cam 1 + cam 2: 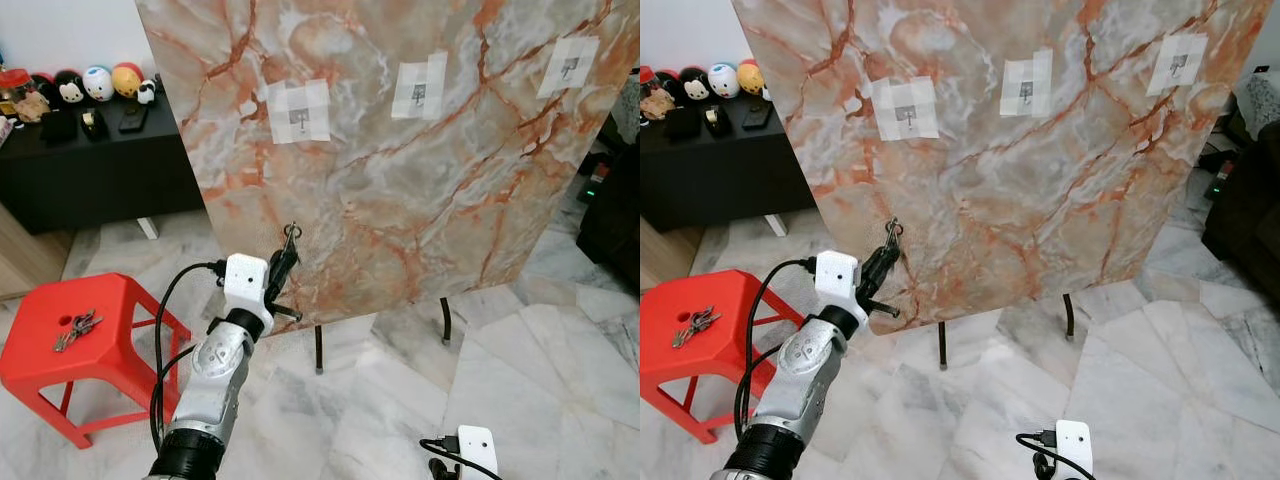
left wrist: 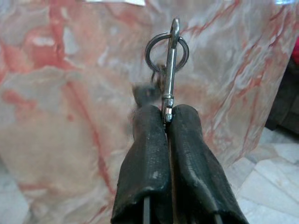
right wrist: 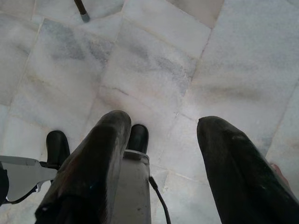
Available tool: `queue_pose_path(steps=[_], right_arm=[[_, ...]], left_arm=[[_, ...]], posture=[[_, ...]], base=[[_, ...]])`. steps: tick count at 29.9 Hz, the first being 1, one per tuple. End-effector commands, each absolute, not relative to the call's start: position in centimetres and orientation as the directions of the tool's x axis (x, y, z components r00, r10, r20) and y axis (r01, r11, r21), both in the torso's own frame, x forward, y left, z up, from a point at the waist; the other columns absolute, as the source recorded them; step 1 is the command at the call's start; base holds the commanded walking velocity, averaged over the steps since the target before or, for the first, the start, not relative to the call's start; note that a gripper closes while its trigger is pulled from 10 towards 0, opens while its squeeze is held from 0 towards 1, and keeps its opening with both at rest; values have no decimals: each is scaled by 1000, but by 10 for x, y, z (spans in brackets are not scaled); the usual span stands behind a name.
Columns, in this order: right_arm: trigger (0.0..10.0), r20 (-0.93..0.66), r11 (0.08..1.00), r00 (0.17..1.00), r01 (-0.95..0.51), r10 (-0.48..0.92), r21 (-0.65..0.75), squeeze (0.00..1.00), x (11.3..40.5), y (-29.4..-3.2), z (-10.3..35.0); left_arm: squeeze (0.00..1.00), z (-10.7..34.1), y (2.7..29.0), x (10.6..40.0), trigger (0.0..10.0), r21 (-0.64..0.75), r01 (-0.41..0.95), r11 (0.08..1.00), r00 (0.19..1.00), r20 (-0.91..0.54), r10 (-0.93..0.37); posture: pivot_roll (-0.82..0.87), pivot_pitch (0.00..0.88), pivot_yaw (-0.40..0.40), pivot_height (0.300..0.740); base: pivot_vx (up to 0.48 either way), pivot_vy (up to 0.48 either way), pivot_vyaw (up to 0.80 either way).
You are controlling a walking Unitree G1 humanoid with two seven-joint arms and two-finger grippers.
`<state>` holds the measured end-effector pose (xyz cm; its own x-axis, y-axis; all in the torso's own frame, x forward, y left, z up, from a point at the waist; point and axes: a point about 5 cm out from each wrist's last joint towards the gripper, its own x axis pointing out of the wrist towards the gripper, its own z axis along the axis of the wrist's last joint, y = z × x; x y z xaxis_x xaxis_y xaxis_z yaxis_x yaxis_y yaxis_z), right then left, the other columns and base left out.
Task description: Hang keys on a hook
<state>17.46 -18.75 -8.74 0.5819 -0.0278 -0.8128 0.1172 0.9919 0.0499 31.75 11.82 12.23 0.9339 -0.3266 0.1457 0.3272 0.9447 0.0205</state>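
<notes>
My left gripper (image 1: 285, 252) is raised in front of a marbled board (image 1: 420, 180) and is shut on a silver carabiner (image 2: 169, 70) with a key ring (image 2: 166, 49); something dark hangs blurred behind it. Three small metal hooks sit on taped white patches high on the board: the left hook (image 1: 298, 113), the middle hook (image 1: 419, 92) and the right hook (image 1: 570, 68). The carabiner is held well below the left hook. A second bunch of keys (image 1: 76, 329) lies on a red stool (image 1: 40, 370). My right gripper (image 3: 163, 140) hangs open over the floor.
The board stands on thin black legs (image 1: 319, 350) on a marble tile floor (image 1: 540, 380). A black sideboard (image 1: 90, 170) with round toy figures (image 1: 98, 82) is at the back left. Dark furniture (image 1: 615, 200) stands at the right edge.
</notes>
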Motion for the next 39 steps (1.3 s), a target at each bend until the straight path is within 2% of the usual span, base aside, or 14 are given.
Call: queue_pose_path(steps=[1,34,39], right_arm=[[10000,-820,992,572,113,-24,50,0,172,-187,-88],[10000,-823,995,567,94,-17,44,0,174,-187,-88],[10000,-822,995,569,93,-15,46,0,174,-186,-88]], left_arm=[[0,128,114,318,10000,26,342,940,927,154,-341],[0,131,111,316,10000,12,358,933,920,163,-356],[0,136,110,313,10000,-18,378,925,909,195,-368]], posture=[[84,49,-5,740],[86,66,-2,740],[85,68,-1,740]], base=[[0,0,0],[344,0,0],[0,0,0]])
